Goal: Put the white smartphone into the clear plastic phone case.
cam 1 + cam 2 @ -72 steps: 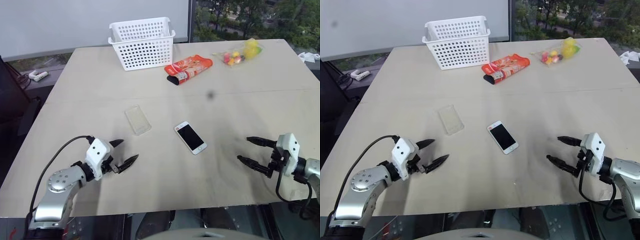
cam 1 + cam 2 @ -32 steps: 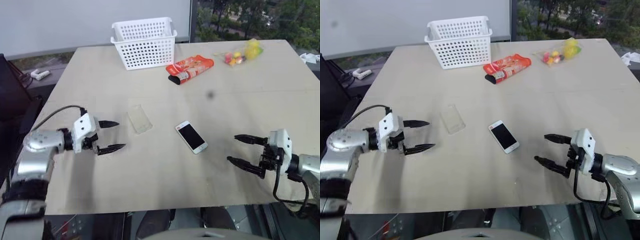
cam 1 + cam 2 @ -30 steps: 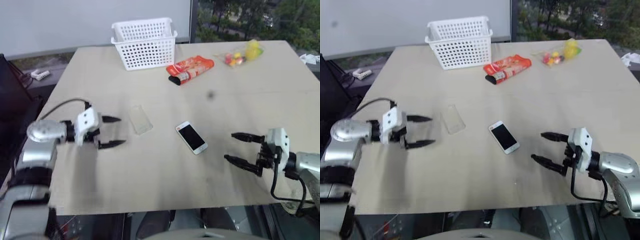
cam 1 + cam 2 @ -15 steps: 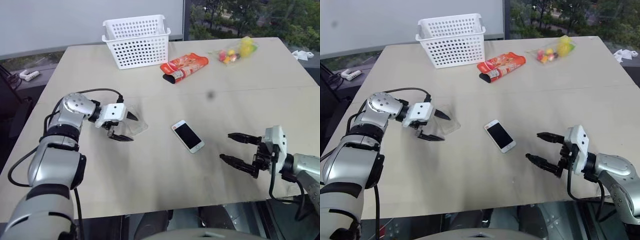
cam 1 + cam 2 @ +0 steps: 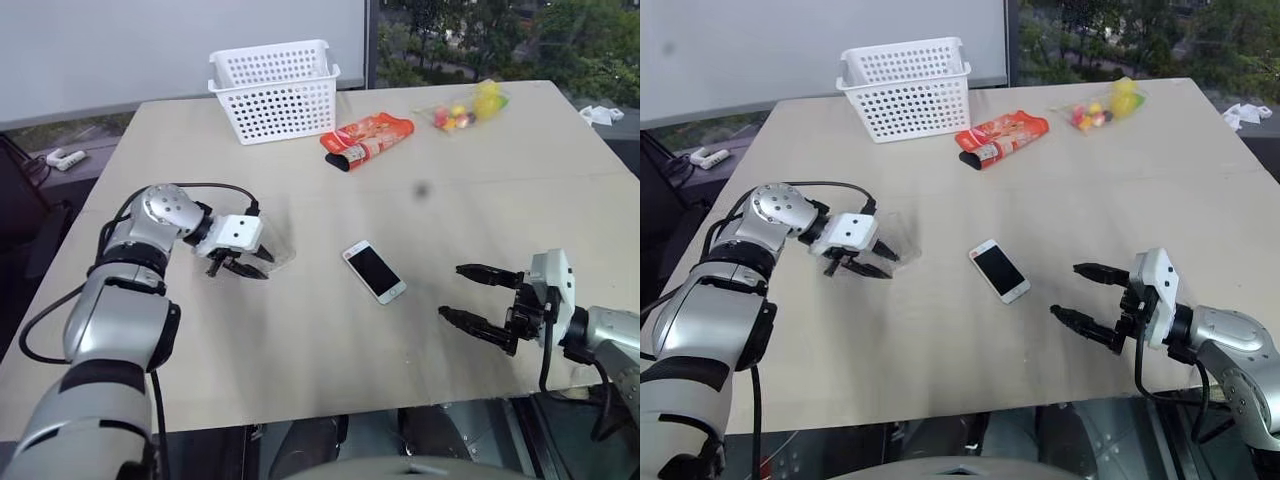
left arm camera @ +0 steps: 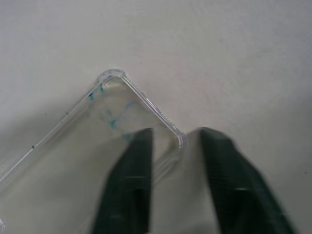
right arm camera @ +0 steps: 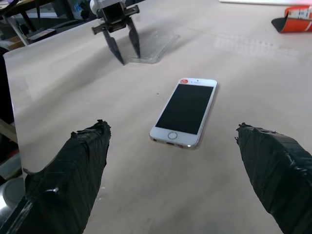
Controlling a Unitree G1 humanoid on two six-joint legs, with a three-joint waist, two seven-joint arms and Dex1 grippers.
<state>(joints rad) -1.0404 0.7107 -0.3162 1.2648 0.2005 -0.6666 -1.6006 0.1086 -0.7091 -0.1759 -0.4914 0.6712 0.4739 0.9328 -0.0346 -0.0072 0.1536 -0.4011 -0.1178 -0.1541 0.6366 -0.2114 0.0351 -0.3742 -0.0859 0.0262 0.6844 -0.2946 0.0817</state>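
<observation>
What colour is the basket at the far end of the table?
White, with rows of small holes in its sides; the basket shows best in the left eye view.

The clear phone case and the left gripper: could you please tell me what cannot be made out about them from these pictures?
- Clear phone case: its far end is cut off by the left wrist view's edge.
- Left gripper: in the head views its white body covers part of the case.
- Grip: one finger lies over the case, the other beside its rim; whether they actually pinch the wall cannot be told.
</observation>
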